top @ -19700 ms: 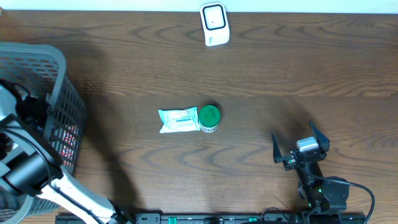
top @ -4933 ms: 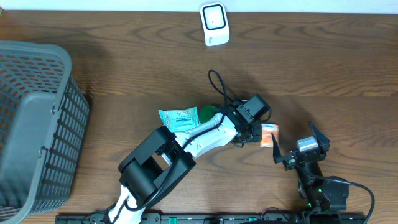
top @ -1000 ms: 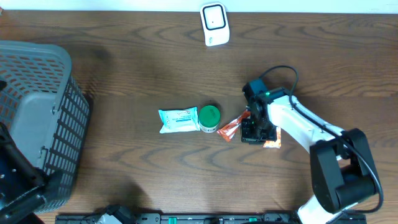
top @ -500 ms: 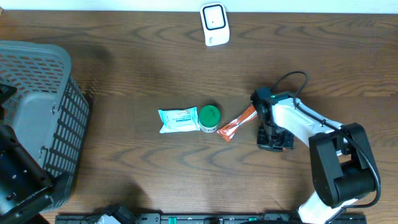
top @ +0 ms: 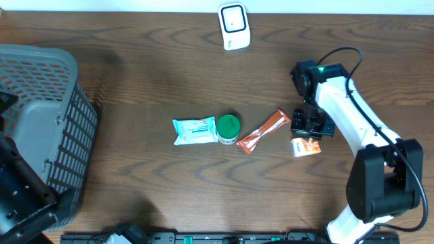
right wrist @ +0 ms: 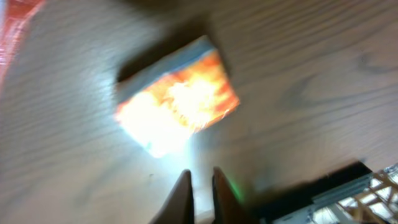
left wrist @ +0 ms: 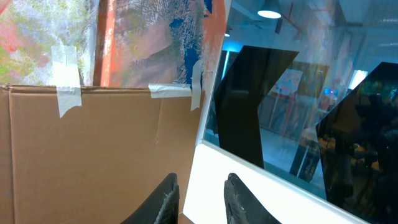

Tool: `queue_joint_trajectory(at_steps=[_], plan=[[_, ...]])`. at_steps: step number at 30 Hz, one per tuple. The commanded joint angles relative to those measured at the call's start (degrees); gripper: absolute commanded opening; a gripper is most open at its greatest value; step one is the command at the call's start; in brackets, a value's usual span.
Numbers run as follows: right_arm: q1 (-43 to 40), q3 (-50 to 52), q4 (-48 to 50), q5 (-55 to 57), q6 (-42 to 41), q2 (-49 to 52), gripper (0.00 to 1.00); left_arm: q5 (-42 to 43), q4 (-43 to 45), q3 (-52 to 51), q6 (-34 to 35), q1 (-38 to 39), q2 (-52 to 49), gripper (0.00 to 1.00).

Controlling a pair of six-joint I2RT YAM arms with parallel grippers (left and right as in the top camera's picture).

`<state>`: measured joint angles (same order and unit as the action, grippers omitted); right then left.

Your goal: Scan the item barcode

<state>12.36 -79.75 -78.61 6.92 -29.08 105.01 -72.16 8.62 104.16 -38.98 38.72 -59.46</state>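
The white barcode scanner stands at the table's far edge. A small orange packet lies flat on the wood. My right gripper hovers just beyond it, shut and empty. In the right wrist view the same orange packet is blurred, ahead of the right gripper and clear of its fingertips. My left gripper is off the table and points at cardboard and a window. Its fingers stand a little apart with nothing between them.
A long red-orange bar packet, a green-lidded tub and a teal wipes packet lie in a row mid-table. A grey mesh basket fills the left side. Dark parts of the left arm sit at the bottom left.
My right gripper has moved off the packets and swung right and towards the far side. The small orange packet now lies uncovered, and the bar packet stays where it was.
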Motion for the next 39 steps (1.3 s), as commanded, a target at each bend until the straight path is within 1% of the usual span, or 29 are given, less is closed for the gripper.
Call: queue_joint_trajectory(at_steps=[1,3,4,7,13,17,21,25,30,33,35,39], plan=[[0.4,-0.8,-2.3,-6.4,5.2,-1.8,0.01,-0.1,0.3,0.0,0.3,-0.1,0.4,0.26],[0.3,0.1,-3.4,-5.9,5.2,-1.8,0.01,-0.1,0.3,0.0,0.6,-0.1,0.4,0.26],[0.3,2.2,-3.5,-5.9,5.2,-1.8,0.01,0.0,0.3,0.0,0.7,-0.1,0.6,0.26],[0.4,6.4,-1.7,-6.0,4.7,-1.8,0.01,0.1,0.3,0.0,0.7,-0.1,1.2,0.26],[-0.1,16.3,9.7,-5.7,5.0,-1.8,0.01,0.1,0.3,0.0,0.7,-0.1,2.5,0.27],[-1.2,20.0,15.1,-4.7,4.9,-1.8,0.01,0.1,0.3,0.0,0.7,-0.1,3.5,0.27],[-2.4,21.4,20.7,0.0,5.0,-1.8,0.01,0.1,0.3,0.0,0.7,-0.1,3.8,0.27],[-2.6,21.4,24.2,2.1,5.0,-1.8,0.01,0.1,0.3,0.0,0.7,-0.1,3.8,0.27],[-2.6,21.4,29.1,2.0,6.1,-1.8,0.01,0.1,0.2,-0.1,0.7,-0.1,3.8,0.27],[-2.5,21.3,32.7,1.6,9.9,-1.8,0.01,0.1,0.2,-0.1,0.7,-0.1,3.7,0.26],[-2.5,21.2,33.6,2.3,11.4,-1.8,0.01,0.1,0.3,-0.2,0.7,-0.1,3.8,0.27],[-2.6,19.6,34.4,1.4,11.8,-1.8,0.01,0.1,0.3,-1.2,0.7,-0.1,3.8,0.27]])
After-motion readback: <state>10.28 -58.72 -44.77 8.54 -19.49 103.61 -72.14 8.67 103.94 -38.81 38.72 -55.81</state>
